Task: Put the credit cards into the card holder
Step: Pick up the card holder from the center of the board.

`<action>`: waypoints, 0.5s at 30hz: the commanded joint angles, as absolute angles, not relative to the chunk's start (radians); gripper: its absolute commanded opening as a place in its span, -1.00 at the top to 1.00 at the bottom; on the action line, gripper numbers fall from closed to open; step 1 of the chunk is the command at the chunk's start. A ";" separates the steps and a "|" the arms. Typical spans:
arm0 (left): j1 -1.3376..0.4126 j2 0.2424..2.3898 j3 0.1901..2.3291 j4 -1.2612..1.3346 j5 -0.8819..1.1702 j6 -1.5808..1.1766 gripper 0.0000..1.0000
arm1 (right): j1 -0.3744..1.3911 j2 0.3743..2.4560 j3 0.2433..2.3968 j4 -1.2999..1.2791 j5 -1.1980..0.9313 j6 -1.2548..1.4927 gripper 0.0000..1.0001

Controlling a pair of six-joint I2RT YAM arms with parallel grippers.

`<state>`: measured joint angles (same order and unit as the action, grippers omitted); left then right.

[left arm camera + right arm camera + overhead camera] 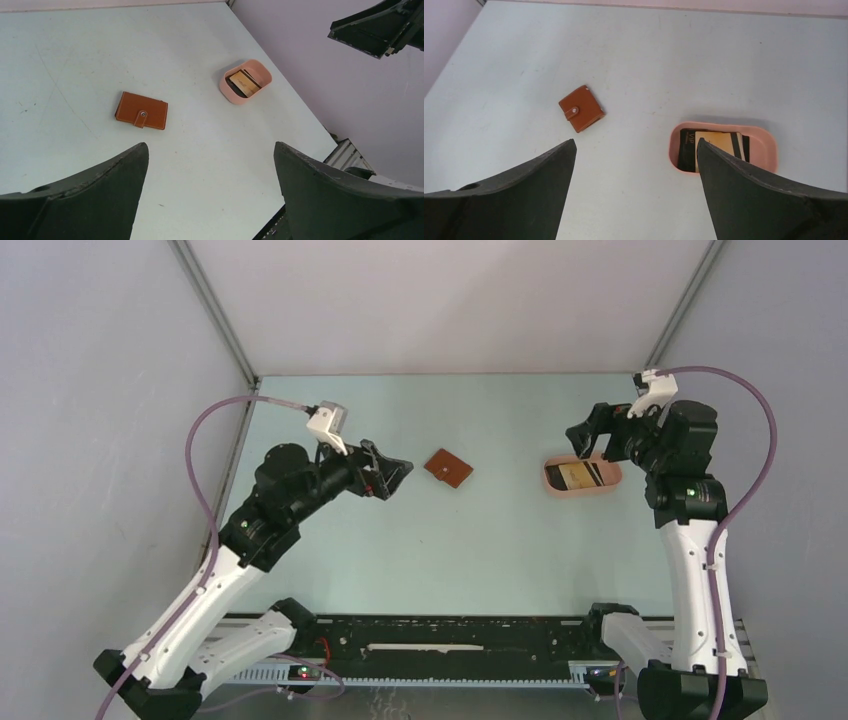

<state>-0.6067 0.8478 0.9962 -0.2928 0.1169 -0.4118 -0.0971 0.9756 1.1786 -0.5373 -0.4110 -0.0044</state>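
Left gripper (399, 473) near card holder (448, 469), right gripper (582, 439) over credit cards (581, 476)

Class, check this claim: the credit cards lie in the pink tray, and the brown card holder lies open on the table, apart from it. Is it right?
No. The card holder is closed, its snap tab fastened, as the left wrist view shows. The credit cards do lie in the pink tray.
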 commanded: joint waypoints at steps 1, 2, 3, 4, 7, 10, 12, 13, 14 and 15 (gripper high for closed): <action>-0.604 0.819 1.000 -0.340 0.133 -0.380 -1.00 | -0.107 0.974 1.173 -0.468 -0.477 0.058 -0.99; -0.604 0.812 0.999 -0.350 0.137 -0.379 -1.00 | -0.107 0.977 1.171 -0.465 -0.485 0.054 -0.99; -0.604 0.804 1.000 -0.361 0.138 -0.376 -1.00 | -0.107 0.980 1.172 -0.460 -0.501 0.046 -0.99; -0.604 0.795 1.001 -0.372 0.139 -0.364 -1.00 | -0.107 0.985 1.172 -0.455 -0.530 0.028 -0.99; -0.604 0.758 1.002 -0.436 0.100 -0.285 -1.00 | -0.089 1.005 1.172 -0.438 -0.611 -0.037 -0.99; -0.604 0.717 0.982 -0.498 -0.035 -0.204 -1.00 | 0.011 1.034 1.174 -0.479 -0.746 -0.303 -0.99; -0.604 0.694 0.932 -0.493 -0.085 -0.181 -1.00 | 0.095 1.066 1.174 -0.554 -0.812 -0.490 -0.99; -0.604 0.687 0.906 -0.480 -0.092 -0.176 -1.00 | 0.132 1.094 1.173 -0.564 -0.808 -0.516 -0.99; -0.602 0.684 0.879 -0.464 -0.093 -0.175 -1.00 | 0.163 1.128 1.178 -0.563 -0.807 -0.520 -0.99; -0.596 0.686 0.854 -0.451 -0.076 -0.174 -1.00 | 0.189 1.173 1.192 -0.580 -0.815 -0.540 -0.99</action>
